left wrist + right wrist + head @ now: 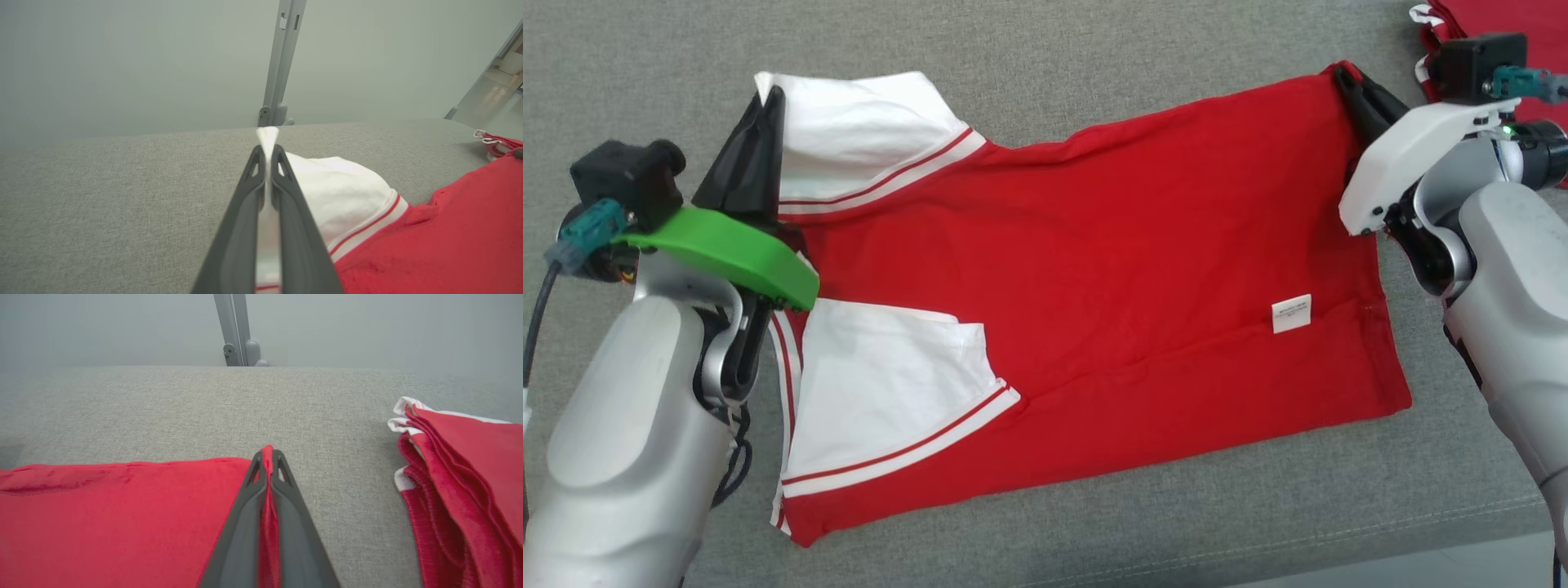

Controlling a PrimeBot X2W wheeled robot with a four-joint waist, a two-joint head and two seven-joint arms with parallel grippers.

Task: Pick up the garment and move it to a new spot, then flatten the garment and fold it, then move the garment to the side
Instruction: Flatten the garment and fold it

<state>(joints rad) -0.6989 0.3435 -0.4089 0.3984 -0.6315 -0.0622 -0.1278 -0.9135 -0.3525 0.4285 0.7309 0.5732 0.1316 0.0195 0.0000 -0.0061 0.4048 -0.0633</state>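
Left fingers [752, 155], right fingers [1372, 102] on garment [1094, 269] corners

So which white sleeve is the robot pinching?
The far sleeve, its corner in the left gripper; the near sleeve lies free.

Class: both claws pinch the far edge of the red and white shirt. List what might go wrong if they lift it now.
The left claw and right claw each hold only a corner of the shirt; it may slip out.
The near white sleeve lies folded in and loose and may flop open.
The pile of red garments sits near the right claw and might snag.
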